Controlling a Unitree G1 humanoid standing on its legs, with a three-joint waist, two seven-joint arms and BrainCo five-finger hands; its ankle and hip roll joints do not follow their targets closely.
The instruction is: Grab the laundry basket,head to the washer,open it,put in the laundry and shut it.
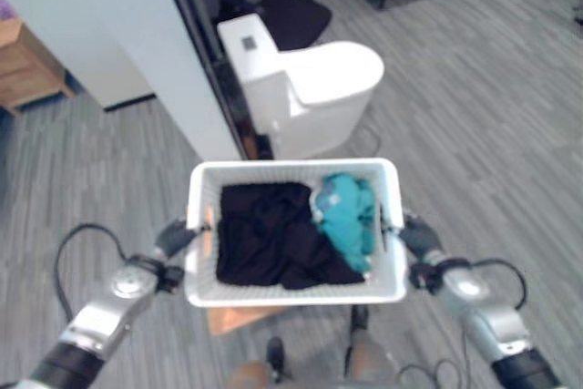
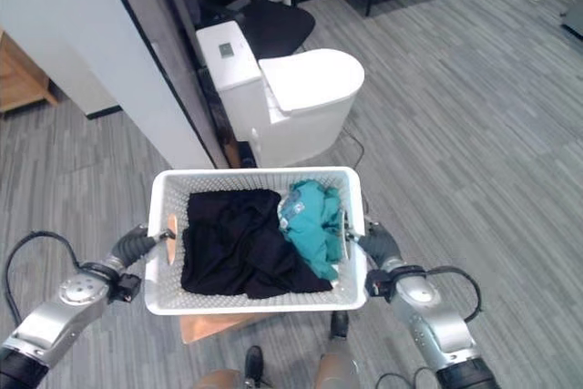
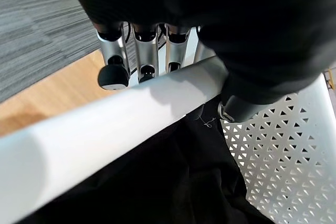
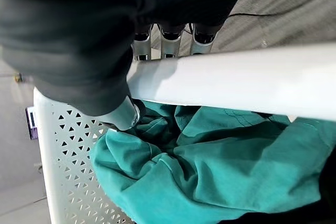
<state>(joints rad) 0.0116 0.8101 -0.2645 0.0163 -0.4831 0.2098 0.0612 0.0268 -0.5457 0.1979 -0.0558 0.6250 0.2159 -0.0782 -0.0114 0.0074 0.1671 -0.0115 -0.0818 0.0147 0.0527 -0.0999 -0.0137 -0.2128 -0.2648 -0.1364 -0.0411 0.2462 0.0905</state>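
The white laundry basket (image 2: 258, 293) hangs between the 2 robot hands. The left robot hand (image 2: 135, 245) and the right robot hand (image 2: 378, 241) each grasp a side rim. Inside lie a black garment (image 2: 239, 245) and a teal garment (image 2: 312, 221). The carrying probably goes best with the basket kept level. No washer is recognisable.

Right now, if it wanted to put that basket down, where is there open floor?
Open grey floor lies right of the white appliance. Ahead it is crowded: the appliance, black chair and wall panel. Both hands, left hand and right hand, grip the laundry basket.
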